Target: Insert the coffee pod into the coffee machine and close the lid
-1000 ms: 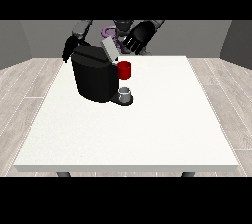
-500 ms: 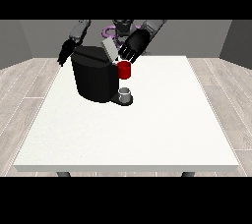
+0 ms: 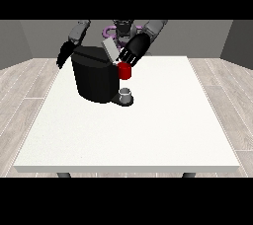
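My hand at the view's right (image 3: 134,51) is reaching over the top of the black coffee machine (image 3: 96,78), its fingers beside the raised grey lid (image 3: 110,50); I cannot tell how far they are curled. Just below that hand a red thing at the machine (image 3: 124,71) is showing, and lower still a small grey thing (image 3: 126,93) is sitting on the machine's base. My hand at the view's left (image 3: 64,55) is hanging beside the machine with fingers pointing down. The white table (image 3: 148,130) is spreading out beneath.
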`<state>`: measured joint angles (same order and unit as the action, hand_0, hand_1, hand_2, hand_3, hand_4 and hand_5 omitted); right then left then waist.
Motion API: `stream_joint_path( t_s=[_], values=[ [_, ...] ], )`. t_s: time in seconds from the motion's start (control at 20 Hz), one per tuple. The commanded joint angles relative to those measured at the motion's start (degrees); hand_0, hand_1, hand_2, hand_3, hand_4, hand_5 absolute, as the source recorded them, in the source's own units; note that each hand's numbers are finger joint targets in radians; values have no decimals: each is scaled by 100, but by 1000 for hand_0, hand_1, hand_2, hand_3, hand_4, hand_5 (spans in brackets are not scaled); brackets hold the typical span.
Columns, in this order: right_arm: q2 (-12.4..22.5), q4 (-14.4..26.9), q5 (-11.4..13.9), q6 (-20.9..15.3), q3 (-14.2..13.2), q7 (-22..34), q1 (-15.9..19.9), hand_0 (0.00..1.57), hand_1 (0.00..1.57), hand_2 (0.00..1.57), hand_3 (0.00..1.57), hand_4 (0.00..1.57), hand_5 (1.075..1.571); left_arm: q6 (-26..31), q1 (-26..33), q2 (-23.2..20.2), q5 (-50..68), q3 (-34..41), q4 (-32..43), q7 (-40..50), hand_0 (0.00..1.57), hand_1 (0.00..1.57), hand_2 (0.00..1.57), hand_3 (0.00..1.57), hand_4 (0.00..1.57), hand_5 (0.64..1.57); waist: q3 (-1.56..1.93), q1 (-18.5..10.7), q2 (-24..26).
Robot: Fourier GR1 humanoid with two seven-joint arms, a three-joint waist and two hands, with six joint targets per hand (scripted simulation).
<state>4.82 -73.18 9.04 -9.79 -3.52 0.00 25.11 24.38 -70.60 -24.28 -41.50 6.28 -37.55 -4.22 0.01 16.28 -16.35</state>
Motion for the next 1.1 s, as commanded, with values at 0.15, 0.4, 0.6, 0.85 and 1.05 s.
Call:
stream_joint_path(
  t_s=[0.15,0.4,0.6,0.85,1.05],
  values=[
    [-54,-39,111,-99,80,125,77,0,0,0,0,169,1571,-2,-200,-113,-49,41,126,-114,1166,1166,1233,1193,421,1571,0,110,-155],
    [-112,-25,54,-35,112,8,45,0,0,0,0,0,1571,-94,-315,-225,-117,66,122,-112,1231,1231,1267,1211,389,1571,1,136,-145],
    [-182,110,136,-325,16,92,334,0,0,0,0,0,1571,-143,-399,-112,-114,44,97,-217,1212,1212,1245,1199,352,1571,0,-32,-297],
    [79,147,-35,11,-104,-149,99,0,0,0,0,0,1571,-461,-215,-75,-223,16,28,-255,1180,1180,1198,1170,351,1571,0,70,-175],
    [-39,128,54,-103,-5,247,391,0,0,0,0,0,1571,-343,-476,-161,-503,-182,142,22,1209,1209,1228,1132,0,1571,1,121,-113]
  ],
)
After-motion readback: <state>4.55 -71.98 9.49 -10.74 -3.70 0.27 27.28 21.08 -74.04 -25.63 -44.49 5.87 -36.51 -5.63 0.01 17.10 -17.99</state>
